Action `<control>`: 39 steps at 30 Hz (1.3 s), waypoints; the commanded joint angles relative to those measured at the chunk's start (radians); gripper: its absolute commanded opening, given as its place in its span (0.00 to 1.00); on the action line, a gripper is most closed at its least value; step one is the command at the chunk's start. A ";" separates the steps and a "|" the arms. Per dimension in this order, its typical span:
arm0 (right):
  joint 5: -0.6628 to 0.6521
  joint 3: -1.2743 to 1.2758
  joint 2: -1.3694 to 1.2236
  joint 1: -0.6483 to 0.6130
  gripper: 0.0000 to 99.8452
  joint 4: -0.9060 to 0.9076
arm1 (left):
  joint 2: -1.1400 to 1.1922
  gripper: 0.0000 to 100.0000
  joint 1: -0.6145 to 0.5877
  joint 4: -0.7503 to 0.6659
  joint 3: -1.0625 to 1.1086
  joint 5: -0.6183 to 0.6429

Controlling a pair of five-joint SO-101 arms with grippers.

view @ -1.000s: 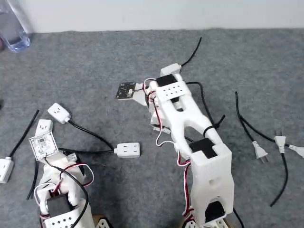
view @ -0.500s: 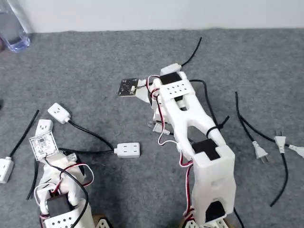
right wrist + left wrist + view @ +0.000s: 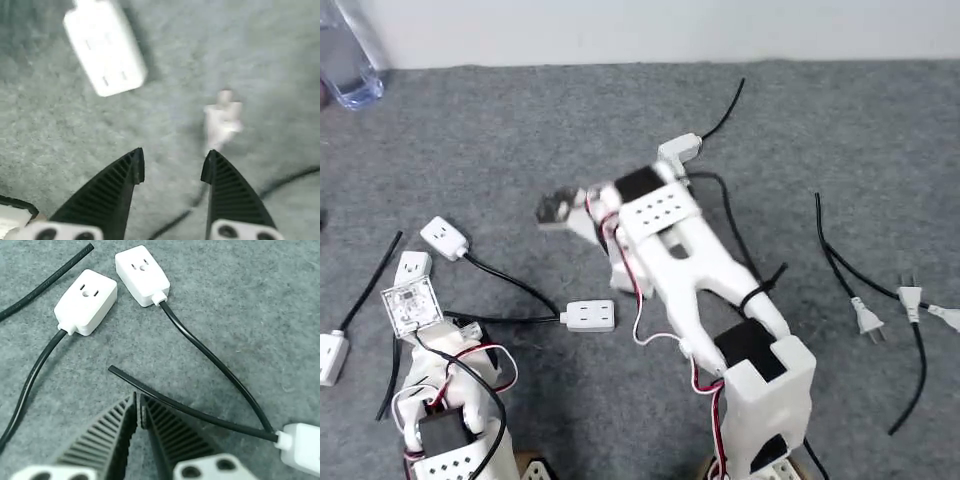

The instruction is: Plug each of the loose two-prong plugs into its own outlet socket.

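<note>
My right gripper (image 3: 172, 160) hangs open above the grey mat. Beyond its fingertips lie a white outlet socket (image 3: 105, 47) and a small white two-prong plug (image 3: 222, 120), both apart from it. My left gripper (image 3: 138, 401) is shut on nothing, its tips just short of a loose black cable end (image 3: 112, 370). Two more white sockets (image 3: 86, 301) (image 3: 142, 274) lie farther off. From above, the right arm (image 3: 665, 225) stretches toward the mat's middle, with a socket (image 3: 590, 316) to its left. Three plugs (image 3: 865, 318) (image 3: 910, 297) lie at the far right.
Another socket (image 3: 330, 355) sits at the left edge and a white block on a black cable (image 3: 680, 148) lies beyond the right arm. Black cables (image 3: 510, 282) trail between the left sockets. A clear bottle (image 3: 345, 60) stands in the back left corner.
The right arm has swung to the left across the mat, its wrist now farther left than a second ago. The left arm has stayed still.
</note>
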State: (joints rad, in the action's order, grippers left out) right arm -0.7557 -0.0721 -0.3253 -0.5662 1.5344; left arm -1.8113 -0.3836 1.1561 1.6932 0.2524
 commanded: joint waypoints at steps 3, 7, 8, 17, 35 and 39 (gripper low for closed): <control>0.012 0.224 0.053 -0.008 0.19 -0.205 | -0.012 0.01 0.003 0.002 -0.012 -0.006; 0.005 0.264 0.050 0.036 0.19 -0.294 | -0.012 0.01 0.003 0.002 -0.012 -0.006; 0.003 0.264 0.050 0.045 0.19 -0.306 | -0.012 0.01 0.003 0.002 -0.012 -0.006; -0.051 0.083 0.051 0.036 0.19 -0.205 | -0.012 0.01 0.006 0.002 -0.012 -0.006; -0.051 -0.009 0.070 0.033 0.19 -0.125 | -0.012 0.01 0.006 0.002 -0.012 -0.006; -0.046 -0.002 0.091 0.016 0.19 -0.079 | -0.012 0.01 0.006 0.002 -0.012 -0.006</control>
State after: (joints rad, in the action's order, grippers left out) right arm -0.8002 -0.0215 -0.2946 -0.5370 1.4223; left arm -1.8113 -0.3836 1.1561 1.6932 0.2524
